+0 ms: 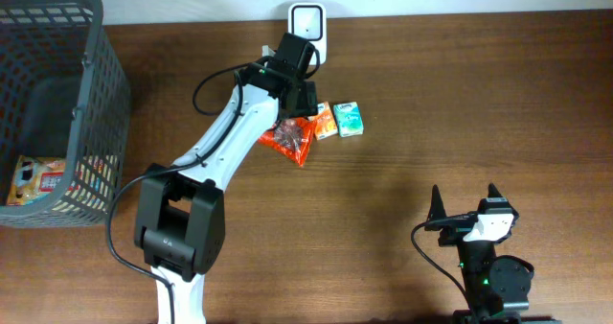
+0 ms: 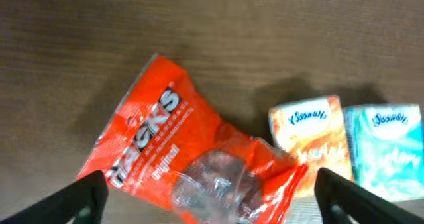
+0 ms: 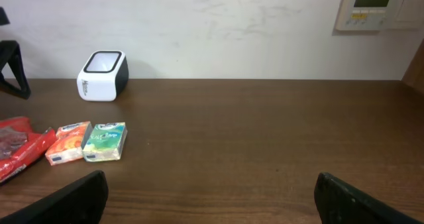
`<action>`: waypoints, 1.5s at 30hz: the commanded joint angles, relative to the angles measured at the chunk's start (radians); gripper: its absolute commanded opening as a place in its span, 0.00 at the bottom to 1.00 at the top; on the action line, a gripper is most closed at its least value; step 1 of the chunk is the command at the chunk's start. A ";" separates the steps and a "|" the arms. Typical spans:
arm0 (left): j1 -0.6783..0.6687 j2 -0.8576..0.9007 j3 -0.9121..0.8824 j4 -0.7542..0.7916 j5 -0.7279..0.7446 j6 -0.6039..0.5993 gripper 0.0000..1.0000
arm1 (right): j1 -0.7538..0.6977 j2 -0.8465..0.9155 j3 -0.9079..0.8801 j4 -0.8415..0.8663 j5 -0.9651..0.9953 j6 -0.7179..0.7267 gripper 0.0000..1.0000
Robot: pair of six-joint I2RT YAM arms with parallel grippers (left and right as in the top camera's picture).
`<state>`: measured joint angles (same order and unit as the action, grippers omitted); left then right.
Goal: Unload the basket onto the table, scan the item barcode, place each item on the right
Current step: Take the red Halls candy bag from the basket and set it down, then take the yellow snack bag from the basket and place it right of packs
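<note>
Abutting the snack bag [image 2: 192,158]: orange tissue pack [image 2: 311,141], green pack [image 2: 384,148] just beside.

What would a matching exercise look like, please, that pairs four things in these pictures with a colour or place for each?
1. snack bag
2. orange tissue pack
3. scanner
4. basket

A. dark grey mesh
B. beneath the open left gripper
C. white and black
D. beside the teal tissue pack

Pairs: 1-B, 2-D, 3-C, 4-A
</note>
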<state>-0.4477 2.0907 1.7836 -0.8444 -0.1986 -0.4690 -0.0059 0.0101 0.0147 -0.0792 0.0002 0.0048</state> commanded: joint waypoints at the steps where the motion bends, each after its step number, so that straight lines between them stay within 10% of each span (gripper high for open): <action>1: 0.008 -0.093 0.168 -0.075 -0.001 0.067 0.99 | -0.001 -0.006 -0.009 -0.003 0.005 0.011 0.99; 5: 0.254 -0.203 0.436 -0.227 -0.027 0.130 0.99 | -0.001 -0.006 -0.009 -0.003 0.005 0.011 0.99; 13: 0.949 -0.151 0.491 -0.510 -0.027 -0.111 0.99 | -0.001 -0.006 -0.009 -0.003 0.005 0.011 0.98; 27: 0.985 0.414 0.487 -0.606 -0.034 -0.306 0.97 | -0.001 -0.006 -0.009 -0.002 0.005 0.011 0.98; 29: 0.985 0.430 0.485 -0.610 -0.035 -0.305 0.77 | -0.001 -0.006 -0.009 -0.003 0.005 0.010 0.98; 33: 0.986 0.430 0.472 -0.608 -0.037 -0.304 0.03 | -0.001 -0.006 -0.009 -0.003 0.005 0.011 0.98; 41: 0.993 0.372 1.081 -0.800 0.021 -0.236 0.00 | -0.001 -0.006 -0.009 -0.003 0.005 0.011 0.98; 45: 0.979 0.184 1.354 -0.700 0.287 -0.233 0.00 | -0.001 -0.006 -0.009 -0.003 0.005 0.011 0.98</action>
<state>0.5426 2.4184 3.1100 -1.5898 -0.0738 -0.7155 -0.0059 0.0101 0.0143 -0.0792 0.0002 0.0044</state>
